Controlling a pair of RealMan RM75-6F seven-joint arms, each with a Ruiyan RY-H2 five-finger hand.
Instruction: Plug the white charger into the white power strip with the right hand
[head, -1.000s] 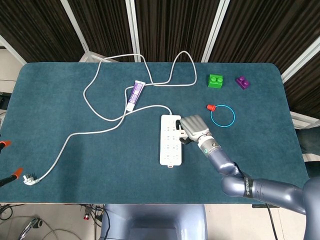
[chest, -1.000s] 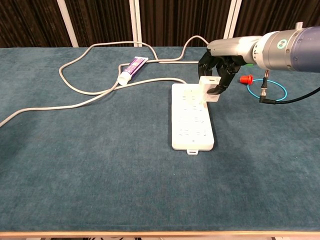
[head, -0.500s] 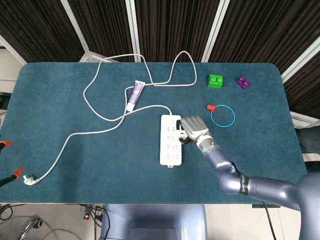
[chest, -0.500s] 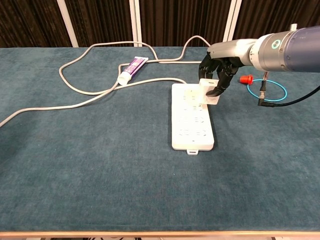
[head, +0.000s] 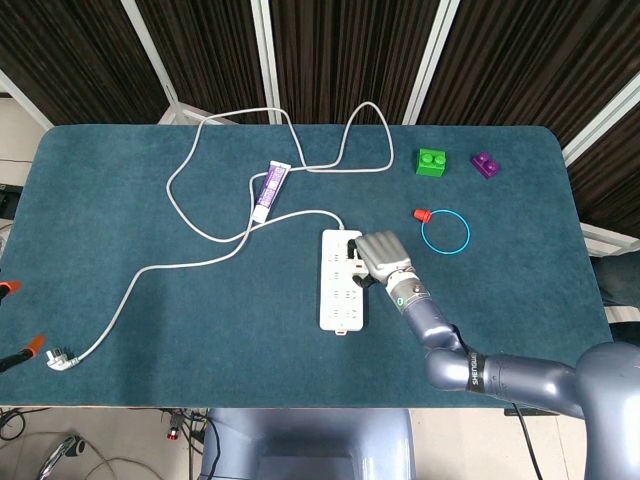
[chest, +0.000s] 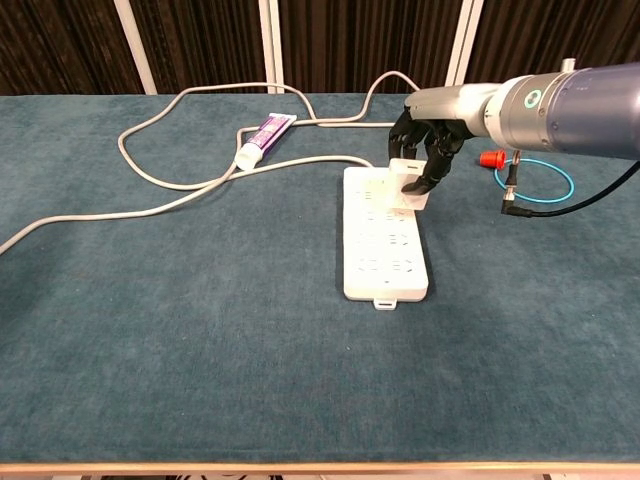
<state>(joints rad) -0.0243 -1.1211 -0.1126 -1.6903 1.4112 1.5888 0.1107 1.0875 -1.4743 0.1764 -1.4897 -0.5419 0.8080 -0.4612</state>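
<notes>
Lowered and shifted left, the right hand (chest: 425, 160) pinches the white block charger (chest: 408, 183) onto the white rectangular power strip (chest: 385, 250) at centre frame, nearly seated.

From above, the right hand (head: 383, 256) covers nearly all of the white charger (chest: 407, 186), its prongs and their socket on the white power strip (head: 339, 293) are hidden, and the frame's right edge crops the arm.

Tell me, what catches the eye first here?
Mid-table, the right robot hand holds a white charger down on the far end of a white power strip. A long pale cable loops over the table's left half, and a blue ring lies to the right.
</notes>
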